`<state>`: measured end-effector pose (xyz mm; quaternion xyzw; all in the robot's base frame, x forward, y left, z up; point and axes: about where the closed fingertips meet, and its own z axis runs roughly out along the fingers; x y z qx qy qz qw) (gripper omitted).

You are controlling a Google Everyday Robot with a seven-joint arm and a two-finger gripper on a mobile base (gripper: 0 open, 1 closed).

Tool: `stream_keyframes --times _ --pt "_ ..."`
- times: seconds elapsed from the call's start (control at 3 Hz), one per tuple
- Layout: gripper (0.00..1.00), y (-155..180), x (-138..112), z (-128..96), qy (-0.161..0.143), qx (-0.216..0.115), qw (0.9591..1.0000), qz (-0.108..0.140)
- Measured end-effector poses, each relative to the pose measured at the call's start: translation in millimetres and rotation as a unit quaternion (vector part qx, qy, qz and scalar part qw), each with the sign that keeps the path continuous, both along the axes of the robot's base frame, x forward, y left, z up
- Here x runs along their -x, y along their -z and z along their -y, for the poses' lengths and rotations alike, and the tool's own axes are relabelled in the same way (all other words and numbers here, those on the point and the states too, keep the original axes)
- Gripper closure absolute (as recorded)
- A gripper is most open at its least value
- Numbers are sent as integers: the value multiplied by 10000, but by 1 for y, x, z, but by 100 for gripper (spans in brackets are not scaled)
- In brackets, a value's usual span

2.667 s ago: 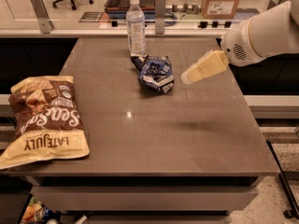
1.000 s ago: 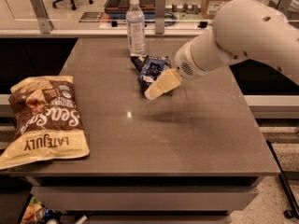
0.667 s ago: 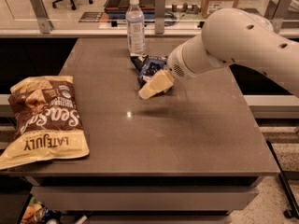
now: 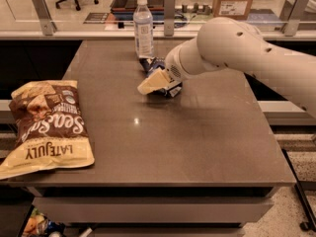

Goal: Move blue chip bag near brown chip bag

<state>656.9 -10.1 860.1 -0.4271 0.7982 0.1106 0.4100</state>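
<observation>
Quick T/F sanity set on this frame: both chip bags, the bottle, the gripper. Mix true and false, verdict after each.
1. The brown chip bag lies flat by the edge of the table on the picture's left. True.
2. The water bottle lies on its side. False: it stands upright at the back of the table.
3. The gripper is down at the blue chip bag and covers part of it. True.
4. The blue chip bag touches the brown chip bag. False: they are well apart, and the blue one sits just in front of the water bottle.
</observation>
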Motion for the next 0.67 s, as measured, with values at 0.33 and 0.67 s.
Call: stream_keyframes --times 0.33,0.67 --pt "41 13 -9 -11 -111 -61 9999 -3" --pt "64 13 -8 -12 -124 -58 9999 -9"
